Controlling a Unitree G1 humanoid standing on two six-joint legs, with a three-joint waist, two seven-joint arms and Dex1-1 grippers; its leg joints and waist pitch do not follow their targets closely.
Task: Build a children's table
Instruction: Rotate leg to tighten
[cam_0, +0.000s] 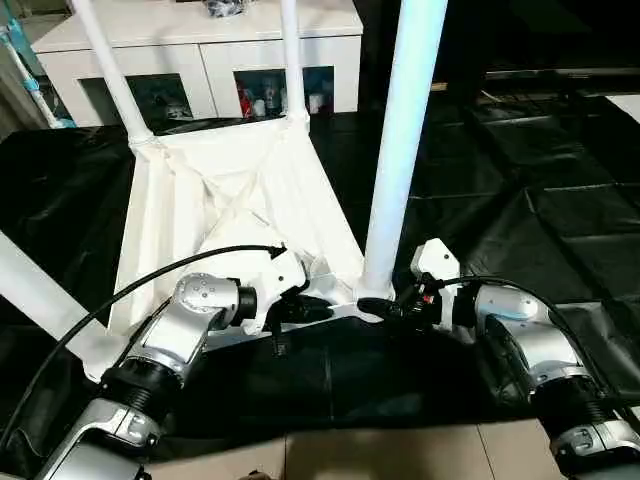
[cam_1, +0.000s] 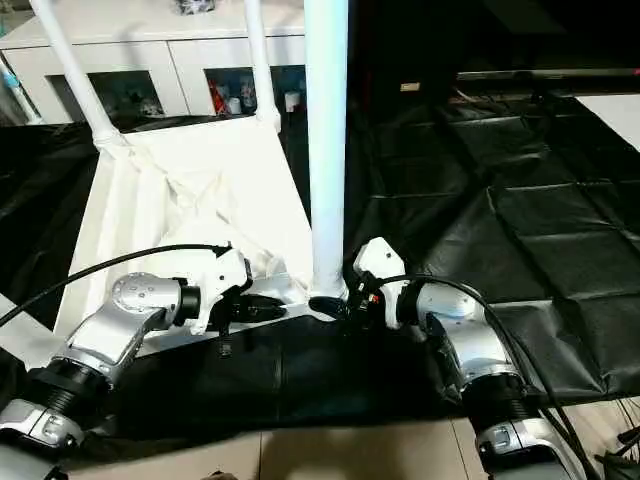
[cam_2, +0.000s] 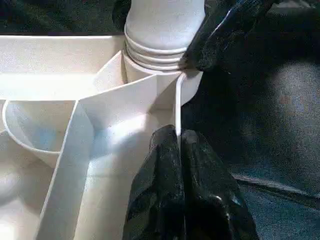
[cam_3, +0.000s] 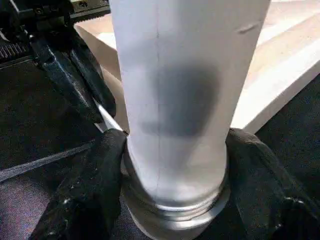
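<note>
Table (cam_0: 230, 190): laid upside down on the black tabletop (cam_0: 560, 230), legs up.
Left tool (cam_2: 179, 150): fingers pinched on the table's thin rim; forearm held low, wrist bent inward.
Right tool (cam_3: 172, 165): fingers clasped around the near leg (cam_0: 405, 140) at its socket; forearm mirrored.

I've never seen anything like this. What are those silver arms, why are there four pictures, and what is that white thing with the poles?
The silver arms belong to a humanoid robot. Two pictures come from cameras in its head, looking down; the other two from cameras on its wrists. The white thing is a children's table lying upside down on black cloth, its legs pointing up. The left gripper is shut on the thin rim of the tabletop. The right gripper has a finger on each side of the near leg, just above its corner socket. Behind stands a white cabinet.
</note>
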